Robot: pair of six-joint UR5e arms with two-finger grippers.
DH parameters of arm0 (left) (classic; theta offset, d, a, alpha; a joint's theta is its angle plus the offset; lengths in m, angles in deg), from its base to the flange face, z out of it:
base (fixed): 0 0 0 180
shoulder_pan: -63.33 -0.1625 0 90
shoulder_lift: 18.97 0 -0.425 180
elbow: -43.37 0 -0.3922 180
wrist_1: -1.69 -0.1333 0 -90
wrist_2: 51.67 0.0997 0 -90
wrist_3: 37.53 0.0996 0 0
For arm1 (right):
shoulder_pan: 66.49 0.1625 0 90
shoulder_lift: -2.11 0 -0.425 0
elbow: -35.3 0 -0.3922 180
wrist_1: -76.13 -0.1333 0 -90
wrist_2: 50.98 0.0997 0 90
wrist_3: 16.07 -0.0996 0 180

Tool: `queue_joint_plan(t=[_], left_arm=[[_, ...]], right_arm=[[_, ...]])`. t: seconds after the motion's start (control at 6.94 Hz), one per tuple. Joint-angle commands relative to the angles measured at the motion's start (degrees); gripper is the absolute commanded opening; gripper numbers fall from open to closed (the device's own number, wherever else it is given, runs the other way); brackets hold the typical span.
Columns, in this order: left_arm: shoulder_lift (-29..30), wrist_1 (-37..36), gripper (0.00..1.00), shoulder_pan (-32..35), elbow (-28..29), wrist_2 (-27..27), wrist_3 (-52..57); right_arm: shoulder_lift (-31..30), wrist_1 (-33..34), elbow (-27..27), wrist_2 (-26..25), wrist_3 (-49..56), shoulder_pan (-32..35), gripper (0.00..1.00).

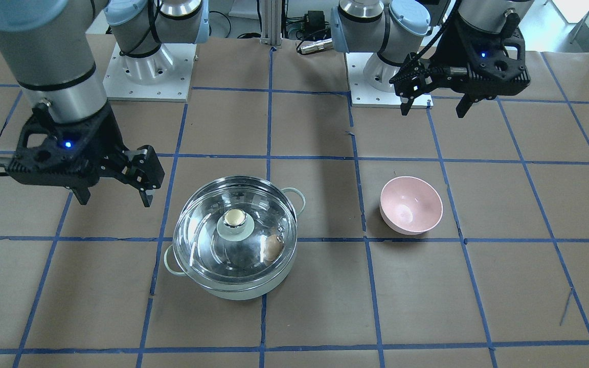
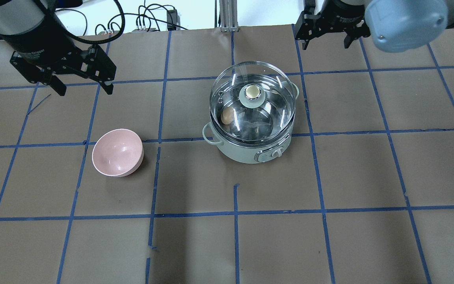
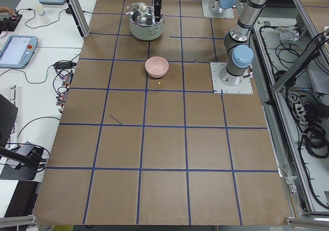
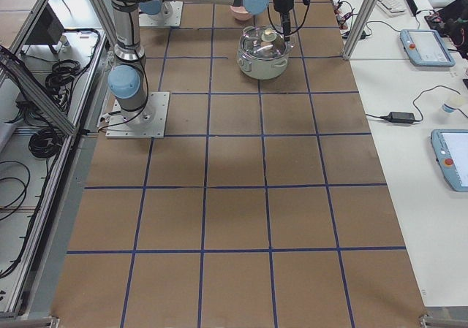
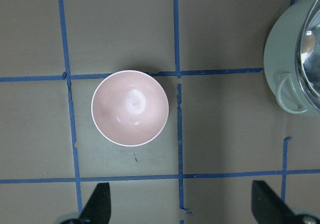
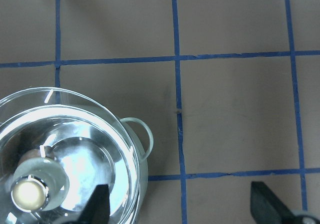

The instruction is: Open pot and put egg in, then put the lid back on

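Note:
The mint-green pot (image 2: 242,152) stands mid-table with the glass lid (image 2: 270,94) sitting on it, beige knob up. The brown egg (image 2: 227,115) lies inside the pot and shows through the glass; it also shows in the front view (image 1: 273,248). My left gripper (image 2: 85,91) hangs open and empty above the table, roughly over the pink bowl, well to the left of the pot. My right gripper (image 2: 324,45) hangs open and empty above and beyond the pot's right side. The right wrist view shows the lid (image 6: 90,154) below, left of the open fingers.
A pink bowl (image 2: 117,152) stands empty to the left of the pot, also in the left wrist view (image 5: 130,108). The table is brown paper with a blue tape grid (image 2: 235,213). The arm bases (image 1: 146,66) are bolted at the robot's side.

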Motion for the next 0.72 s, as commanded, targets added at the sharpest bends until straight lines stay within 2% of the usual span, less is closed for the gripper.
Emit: queue_joint_plan(t=[0.0,0.58], left_arm=[[0.0,-0.1,1.0,0.2,-0.1,0.1,0.0],[-0.1,-0.2,1.0,0.0,-0.5,0.3,0.1]], right_arm=[[-1.6,-2.2,1.1,0.1,-0.1,0.1,1.0],[-1.8,-2.7,1.9,0.0,-0.5,0.0,1.0]])
